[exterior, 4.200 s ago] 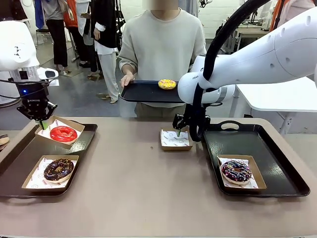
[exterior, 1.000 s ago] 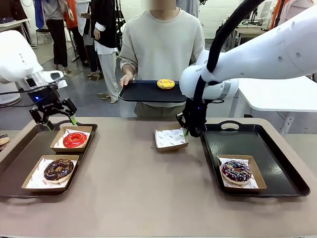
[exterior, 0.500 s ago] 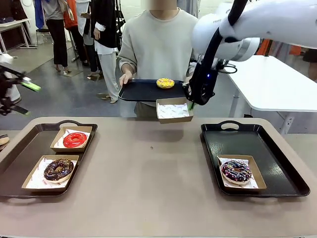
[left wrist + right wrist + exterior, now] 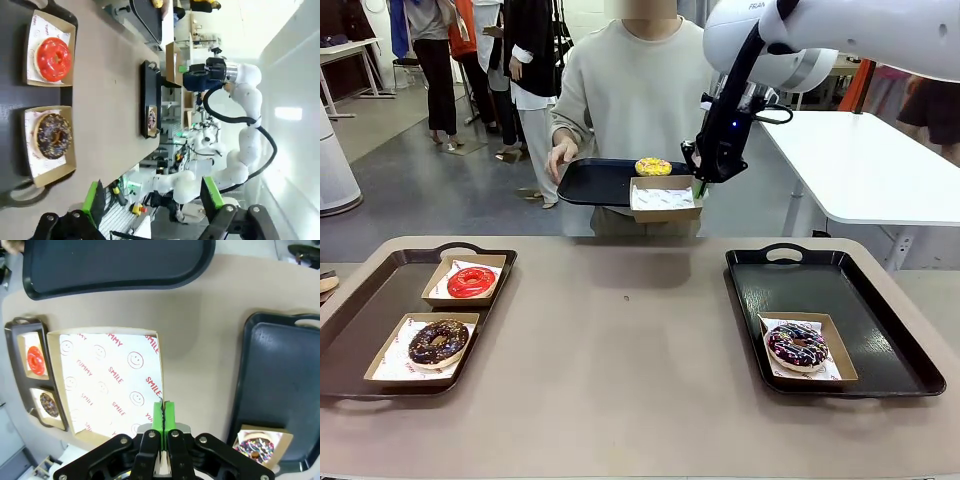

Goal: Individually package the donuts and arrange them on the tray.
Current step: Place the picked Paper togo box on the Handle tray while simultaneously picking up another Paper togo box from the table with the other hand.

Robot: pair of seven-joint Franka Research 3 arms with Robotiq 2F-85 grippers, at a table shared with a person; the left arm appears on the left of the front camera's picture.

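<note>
My right gripper [image 4: 701, 186] is shut on the right edge of an empty paper-lined box [image 4: 665, 198], held in the air against the front of the black tray [image 4: 595, 185] the person holds. A yellow donut [image 4: 653, 166] lies on that tray just behind the box. From the right wrist, the green pads [image 4: 162, 415] pinch the box wall [image 4: 110, 380]. The red donut [image 4: 471, 281] and the chocolate donut [image 4: 438, 340] sit boxed on the left tray [image 4: 360, 300]. The purple donut [image 4: 798, 345] sits boxed on the right tray [image 4: 880, 300]. My left gripper [image 4: 151, 195] hangs open in the air off to the left of the left tray.
The person stands at the far side with one hand [image 4: 560, 157] on the held tray's left end. A white table [image 4: 860, 170] stands behind on the right. Bare tabletop [image 4: 630, 350] lies between the two trays, and the far half of the right tray is unoccupied.
My right gripper has lifted the empty box off the table and carried it up to the person's tray. My left arm has swung away to the left, out of the front view.
</note>
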